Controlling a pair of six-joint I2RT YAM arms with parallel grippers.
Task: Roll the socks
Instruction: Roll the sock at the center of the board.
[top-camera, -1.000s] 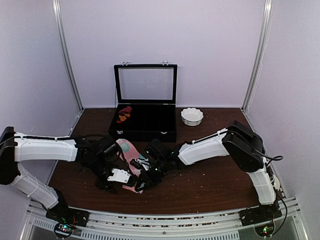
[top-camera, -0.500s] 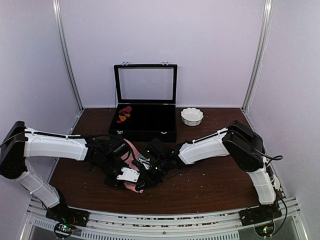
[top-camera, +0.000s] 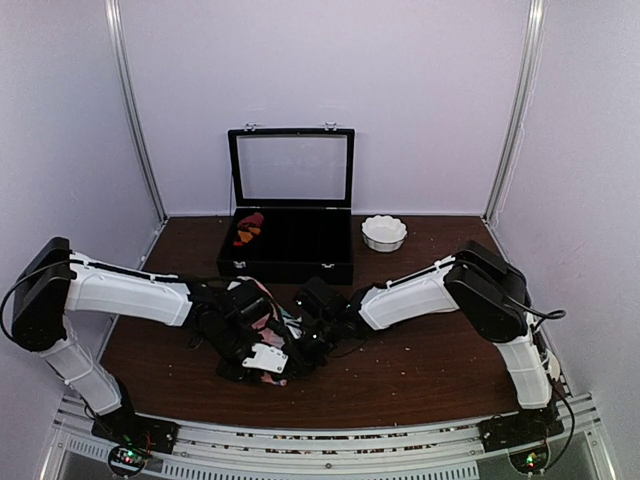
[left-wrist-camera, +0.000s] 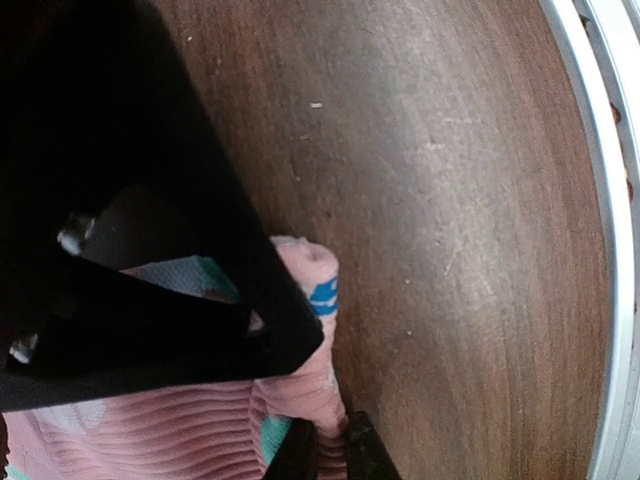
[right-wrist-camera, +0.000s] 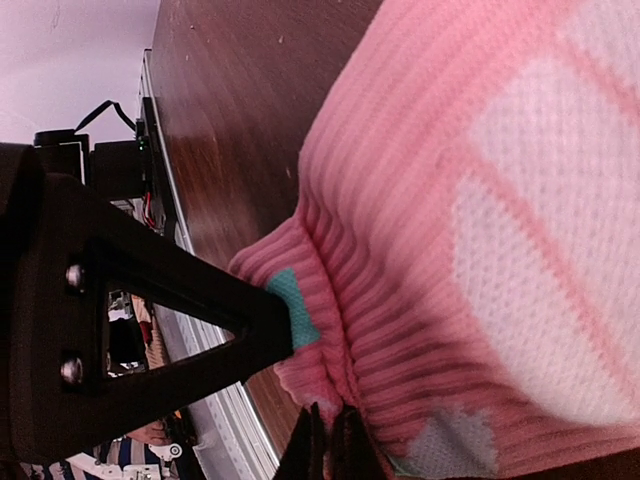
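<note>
Ribbed pink knit sock (right-wrist-camera: 480, 250), mint and white patches, bunched on the dark wooden bench (top-camera: 420, 360); arms reach low, left tool (left-wrist-camera: 315, 395) and right tool (right-wrist-camera: 305, 390) pinching it.

Soft, even overhead light fills the top view; the dark bench (top-camera: 430, 370) carries faint shadows beneath the arms (top-camera: 130, 295). In the left wrist view a pale sheen crosses the wood at upper right, and the left gripper (left-wrist-camera: 320, 400) is a black frame with visible screw heads. The right wrist view renders the knit of the pink sock (right-wrist-camera: 480, 220) crisply, its upper-left corner washed out.
</note>
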